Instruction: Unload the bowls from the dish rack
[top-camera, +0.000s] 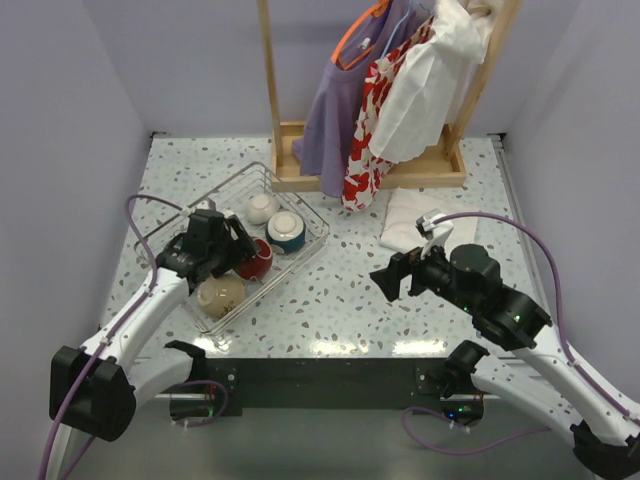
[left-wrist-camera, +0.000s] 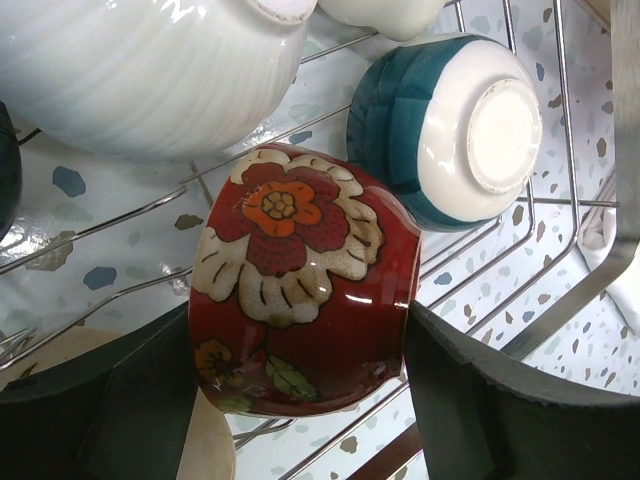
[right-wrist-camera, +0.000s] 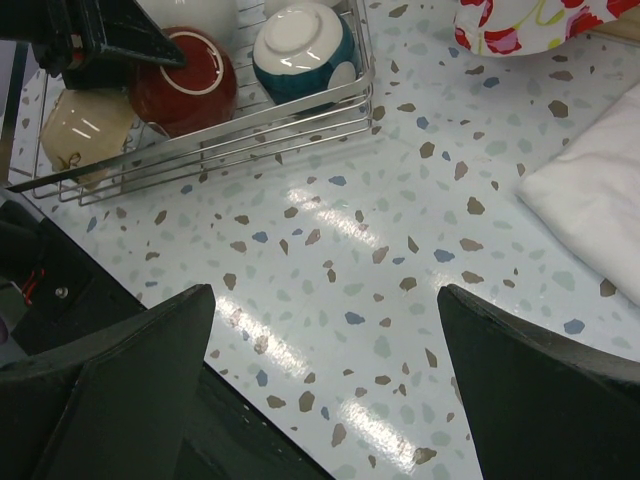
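The silver wire dish rack (top-camera: 281, 277) stands left of centre. In it are a white bowl (top-camera: 262, 207), a white bowl with a teal band (top-camera: 287, 231), a red flowered bowl (top-camera: 255, 258) and a beige bowl (top-camera: 221, 296). My left gripper (top-camera: 240, 256) reaches into the rack. In the left wrist view its fingers (left-wrist-camera: 470, 400) press both sides of the red bowl (left-wrist-camera: 300, 270), with the teal-banded bowl (left-wrist-camera: 450, 120), a large white bowl (left-wrist-camera: 150, 70) and the beige bowl (left-wrist-camera: 205, 450) around it. My right gripper (top-camera: 400, 280) is open and empty over bare table (right-wrist-camera: 325, 310).
A wooden clothes stand (top-camera: 290, 150) with hanging garments (top-camera: 400, 100) stands at the back. A folded white cloth (top-camera: 405, 225) lies right of the rack, close to my right gripper. The black mounting strip (top-camera: 320, 375) runs along the near edge.
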